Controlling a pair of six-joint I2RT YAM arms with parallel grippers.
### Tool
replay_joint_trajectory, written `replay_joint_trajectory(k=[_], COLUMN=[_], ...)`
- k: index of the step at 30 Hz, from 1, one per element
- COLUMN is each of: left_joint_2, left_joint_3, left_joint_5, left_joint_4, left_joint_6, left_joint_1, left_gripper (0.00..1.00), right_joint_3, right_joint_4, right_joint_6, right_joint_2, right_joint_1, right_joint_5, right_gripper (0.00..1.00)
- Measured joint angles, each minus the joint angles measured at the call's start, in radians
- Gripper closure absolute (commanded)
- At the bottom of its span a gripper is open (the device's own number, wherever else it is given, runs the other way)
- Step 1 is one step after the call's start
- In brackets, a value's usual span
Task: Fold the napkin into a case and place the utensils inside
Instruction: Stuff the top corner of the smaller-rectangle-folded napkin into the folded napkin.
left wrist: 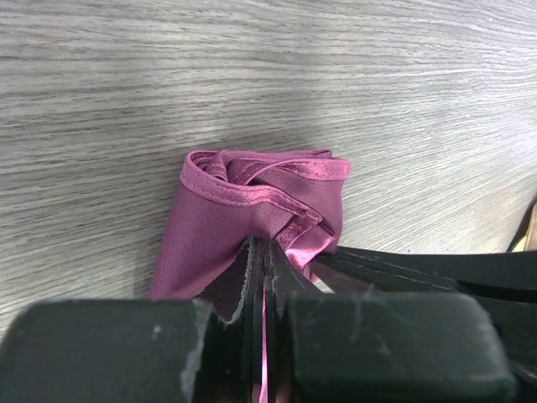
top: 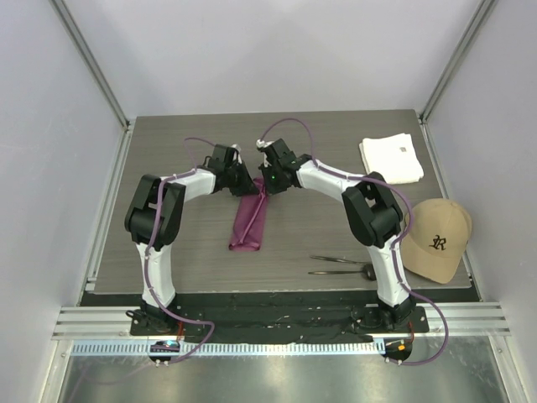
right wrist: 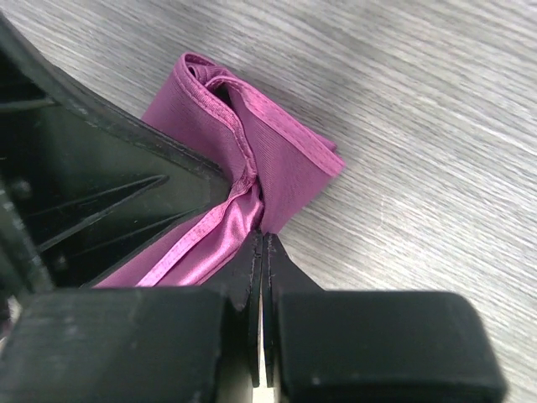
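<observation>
While bent inward, grippers [left wrist: 264, 252] [right wrist: 262, 243] on napkin [top: 248, 225]

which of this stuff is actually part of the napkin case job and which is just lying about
Part of the job:
- napkin, bunched in a narrow strip mid-table
- utensils, lying near the right arm's base

Just lying about:
- white cloth, folded at the far right corner
- cap, tan, at the right edge

The napkin [top: 249, 220] is plain magenta-purple with a glossier pink hem, on a table [top: 168, 143] of grey, streaked wood grain. At two o'clock is a white cloth [top: 392, 158]. At four o'clock is a tan cap [top: 436, 239] with a dark emblem, and at five the dark utensils [top: 340, 265].
</observation>
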Motion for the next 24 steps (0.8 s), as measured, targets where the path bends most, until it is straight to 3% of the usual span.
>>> replay_joint_trajectory(k=[10, 24], left_joint_2=[0.0, 0.031], left_joint_3=[-0.014, 0.019], left_joint_5=[-0.002, 0.054], left_joint_4=[0.035, 0.04], left_joint_6=[0.003, -0.001], left_joint_1=[-0.003, -0.008], left_gripper=[1.0, 0.99], right_joint_3=[-0.096, -0.129], right_joint_4=[0.097, 0.174], right_joint_6=[0.074, 0.08], right_joint_2=[-0.091, -0.089], right_joint_1=[-0.045, -0.056], right_joint_5=[-0.018, -0.213], right_gripper=[0.99, 0.99])
